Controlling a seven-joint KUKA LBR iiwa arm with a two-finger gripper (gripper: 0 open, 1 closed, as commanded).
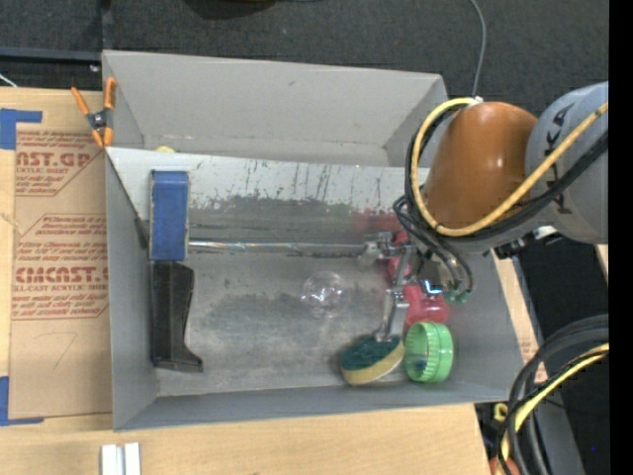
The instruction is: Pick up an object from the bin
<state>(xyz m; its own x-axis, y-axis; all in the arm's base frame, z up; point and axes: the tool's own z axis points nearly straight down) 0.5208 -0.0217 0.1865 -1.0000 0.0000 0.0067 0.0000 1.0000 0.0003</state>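
**binwatcher:** Fingers (394, 315) look squeezed close together, basically one thin silver strip, and nothing shows between them. Their tips sit right at the far edge of the green-and-yellow sponge (368, 362), which lies by the near wall of the bin (287, 117), toward its right end. Touching it or just above it, can't tell.

**kuka_fan:** So no grab yet?

**binwatcher:** I'd say not. Reads like the reach-down step, with the lift not yet done. The sponge lies on the bin floor, mostly to the left and near side of the tips, not between them.

**kuka_fan:** Next move?

**binwatcher:** My guess is it'd need to open up, shift a bit left and nearer so the sponge ends up in the gap, then close and lift. It's a tight spot though. A green ring lid (431, 351) sits right up against the sponge's right end, and a pink thing (427, 310) lies just beside the tips on the right. The clear ball (321, 290), blue block (169, 216) and black L-shaped piece (172, 317) are well apart to the left.
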